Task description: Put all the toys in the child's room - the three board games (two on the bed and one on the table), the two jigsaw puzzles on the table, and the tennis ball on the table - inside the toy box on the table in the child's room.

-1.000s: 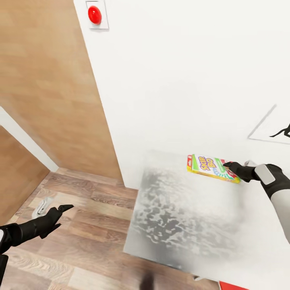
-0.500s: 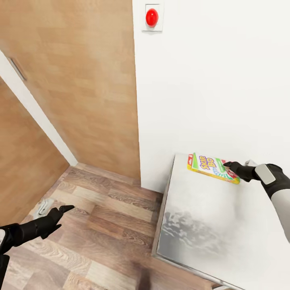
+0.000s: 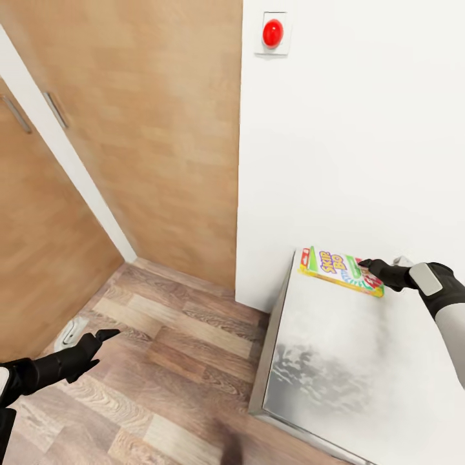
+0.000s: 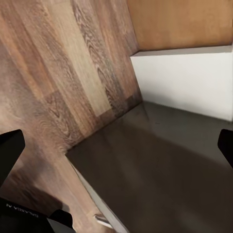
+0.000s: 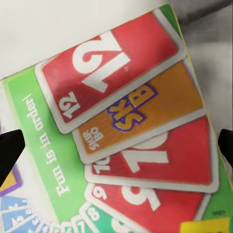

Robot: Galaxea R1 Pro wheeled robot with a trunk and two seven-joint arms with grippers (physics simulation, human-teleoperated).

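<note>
Wood-plank flooring (image 3: 161, 361) meets a white wall (image 3: 349, 129) bearing one red button (image 3: 272, 33), with brown panelling (image 3: 148, 129) beside it. One board game (image 3: 341, 270), the "SKIP BO" box, is held out over a pale blotchy surface (image 3: 336, 368), pinched at its edge by the right gripper (image 3: 369, 263). The right wrist view shows its printed cards (image 5: 121, 116) close up. The left gripper (image 3: 103, 336) hangs over the floor; its fingers stand open, with nothing between them.

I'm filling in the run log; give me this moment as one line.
right end effector: shut on card game box | left end effector: open, nothing held, over wood floor | toy box: not seen
</note>
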